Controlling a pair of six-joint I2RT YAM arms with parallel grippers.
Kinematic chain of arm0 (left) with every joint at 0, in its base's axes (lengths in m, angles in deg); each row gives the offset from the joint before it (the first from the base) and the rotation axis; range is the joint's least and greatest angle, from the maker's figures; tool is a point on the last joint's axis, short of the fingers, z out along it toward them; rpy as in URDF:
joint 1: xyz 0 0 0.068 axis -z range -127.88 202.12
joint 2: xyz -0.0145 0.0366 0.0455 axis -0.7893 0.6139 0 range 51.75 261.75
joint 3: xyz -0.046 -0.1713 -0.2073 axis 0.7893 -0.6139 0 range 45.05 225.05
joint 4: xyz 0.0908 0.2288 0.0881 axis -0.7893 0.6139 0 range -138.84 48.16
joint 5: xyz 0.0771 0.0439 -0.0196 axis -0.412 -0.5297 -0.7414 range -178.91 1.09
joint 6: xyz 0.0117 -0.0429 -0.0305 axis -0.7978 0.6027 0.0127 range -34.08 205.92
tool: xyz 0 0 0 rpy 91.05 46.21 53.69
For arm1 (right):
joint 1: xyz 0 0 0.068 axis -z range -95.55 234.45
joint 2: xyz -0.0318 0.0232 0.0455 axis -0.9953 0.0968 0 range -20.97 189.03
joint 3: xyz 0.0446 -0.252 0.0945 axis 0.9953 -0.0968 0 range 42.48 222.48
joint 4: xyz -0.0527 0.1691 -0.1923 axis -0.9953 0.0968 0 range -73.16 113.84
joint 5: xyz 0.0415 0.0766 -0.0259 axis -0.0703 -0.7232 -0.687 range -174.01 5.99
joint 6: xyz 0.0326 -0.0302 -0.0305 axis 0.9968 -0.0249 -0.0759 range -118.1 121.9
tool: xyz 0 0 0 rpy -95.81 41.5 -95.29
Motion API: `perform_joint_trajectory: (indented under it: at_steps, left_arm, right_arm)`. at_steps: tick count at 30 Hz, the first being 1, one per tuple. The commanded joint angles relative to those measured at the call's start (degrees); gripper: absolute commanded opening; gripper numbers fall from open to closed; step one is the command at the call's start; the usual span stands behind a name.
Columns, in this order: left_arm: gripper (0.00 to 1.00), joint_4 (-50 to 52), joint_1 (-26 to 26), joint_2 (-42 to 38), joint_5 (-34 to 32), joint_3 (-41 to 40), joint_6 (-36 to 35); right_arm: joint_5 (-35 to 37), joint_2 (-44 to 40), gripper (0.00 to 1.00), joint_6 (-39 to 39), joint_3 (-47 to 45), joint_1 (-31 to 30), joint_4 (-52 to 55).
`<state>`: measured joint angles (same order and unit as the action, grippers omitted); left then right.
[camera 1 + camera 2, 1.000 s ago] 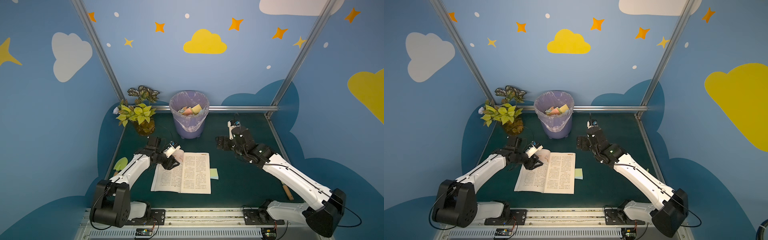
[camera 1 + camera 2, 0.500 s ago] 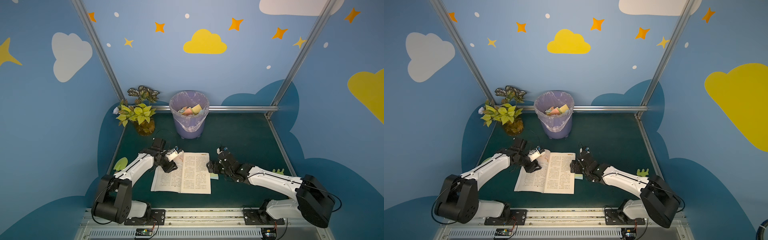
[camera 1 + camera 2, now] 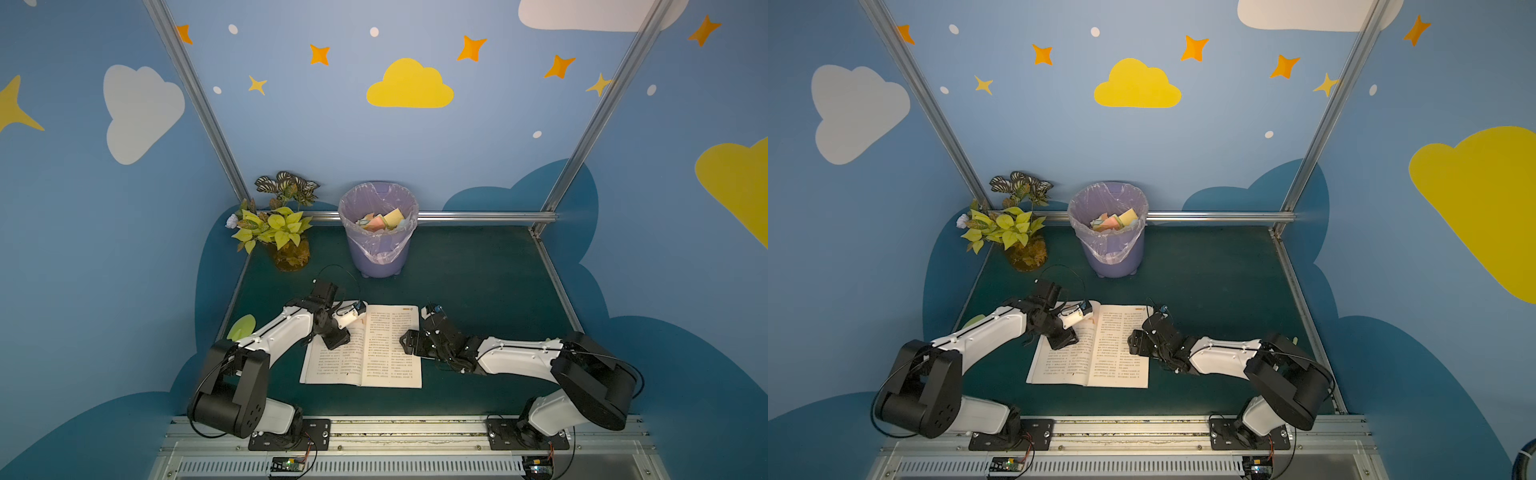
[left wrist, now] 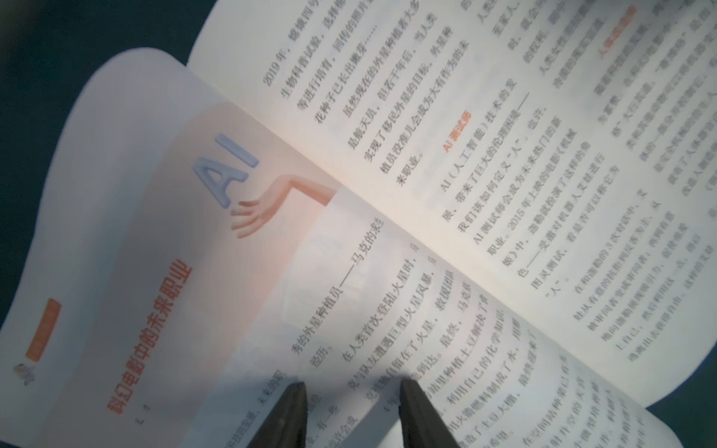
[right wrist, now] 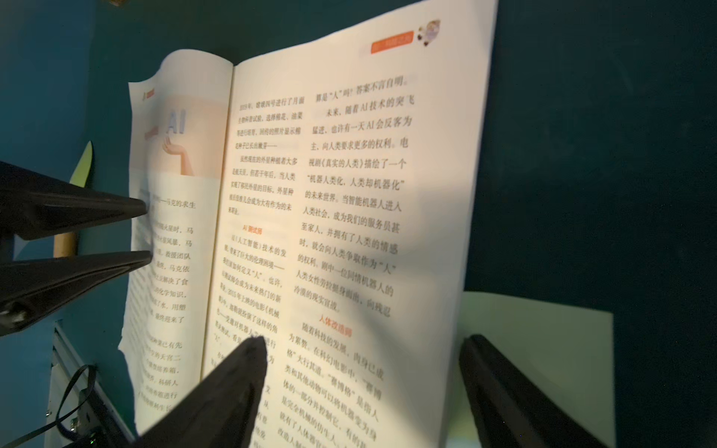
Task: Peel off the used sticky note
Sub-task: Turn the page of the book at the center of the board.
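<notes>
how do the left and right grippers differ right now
The left gripper sits over the left page of the book; the right gripper straddles its right edge, one finger by the pale green sticky note. The left gripper's jaws stand narrowly apart; the right gripper's stand wide. Both are open, holding nothing.

The book (image 3: 374,368) has smooth paper pages with a faint sheen. The sticky note (image 5: 543,322) is matt paper. The surface (image 3: 478,270) looks matt and felt-like. The bin (image 3: 376,259) is smooth plastic, its liner (image 3: 353,212) thin glossy film. The right tool (image 5: 364,341) is matt black plastic.
</notes>
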<state>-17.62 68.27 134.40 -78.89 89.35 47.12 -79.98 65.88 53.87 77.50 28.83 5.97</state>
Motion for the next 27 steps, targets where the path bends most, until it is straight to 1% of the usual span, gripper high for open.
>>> perform_joint_trajectory:
  at_steps: [1, 13, 27]
  left_arm:
    - [0.42, 0.61, 1.05, 1.19, -1.58, -1.08, -0.96]
    - [0.40, 0.61, 2.75, 1.48, -1.89, -1.55, -0.66]
    - [0.38, 1.14, 2.92, 0.26, -0.24, -1.38, -0.06]
  right_arm:
    - [0.44, 0.01, 0.84, 0.70, -0.31, -0.79, -2.16]
    - [-3.39, -1.86, 0.84, 2.56, -1.97, -1.13, -9.14]
    - [-4.36, -3.57, 0.84, 2.75, -1.34, -2.57, -10.95]
